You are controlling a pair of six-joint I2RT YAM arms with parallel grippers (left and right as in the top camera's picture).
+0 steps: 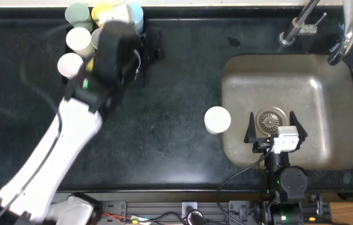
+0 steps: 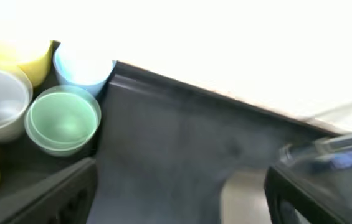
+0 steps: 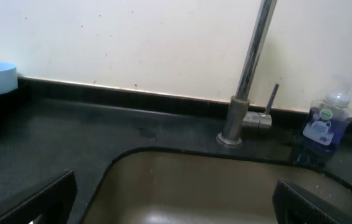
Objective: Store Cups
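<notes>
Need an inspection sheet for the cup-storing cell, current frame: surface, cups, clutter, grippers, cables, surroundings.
Surface: black countertop, steel sink at its right.
Job's things: cup cluster at the back left corner, including green cup, yellow cup and blue cup; lone white cup by the sink's left rim.
Clutter: soap bottle behind the sink.
Grippers: left gripper open, empty, by the cluster; right gripper open, empty, over the sink.
Cables: black cables near the arm bases.
Surroundings: faucet, pale wall.

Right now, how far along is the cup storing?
Mostly done: pastel plastic cups cluster at the black counter's back-left corner. Nothing in hand: the open left gripper hangs beside them, the open right gripper over the steel sink. Left: one white cup beside the sink.
</notes>
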